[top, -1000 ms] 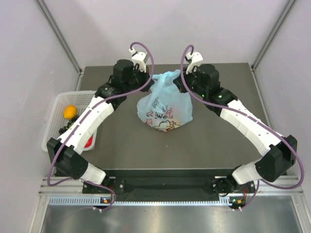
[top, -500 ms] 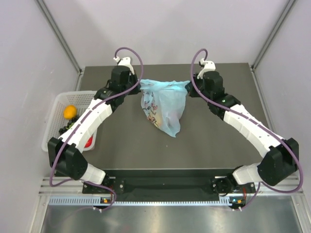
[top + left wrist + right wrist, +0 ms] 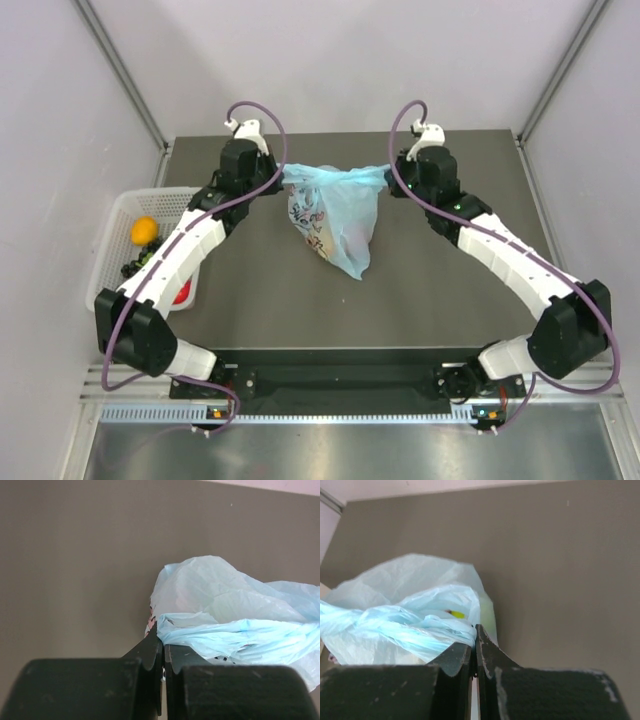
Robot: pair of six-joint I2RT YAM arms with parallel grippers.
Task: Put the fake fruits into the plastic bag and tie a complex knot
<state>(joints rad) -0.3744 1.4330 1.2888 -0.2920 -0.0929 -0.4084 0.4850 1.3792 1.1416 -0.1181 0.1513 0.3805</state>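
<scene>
The light-blue plastic bag (image 3: 338, 218) hangs between my two arms at the table's far middle, its handles pulled out sideways and twisted at the top. My left gripper (image 3: 283, 174) is shut on the bag's left handle (image 3: 235, 637). My right gripper (image 3: 388, 176) is shut on the right handle (image 3: 395, 630). The bag's body sags down toward the table, with a pink printed patch (image 3: 312, 222) on its left side. A bit of yellow fruit (image 3: 456, 614) shows through the plastic in the right wrist view. Other fruits inside are hidden.
A white mesh basket (image 3: 115, 232) stands on the table's left edge, holding an orange (image 3: 144, 230), a red fruit (image 3: 181, 293) and something dark green (image 3: 133, 267). Pale walls close in the back and sides.
Both grippers have moved apart and down, stretching the handles sideways. The bag has gone from a rounded hanging shape to a narrower one.
</scene>
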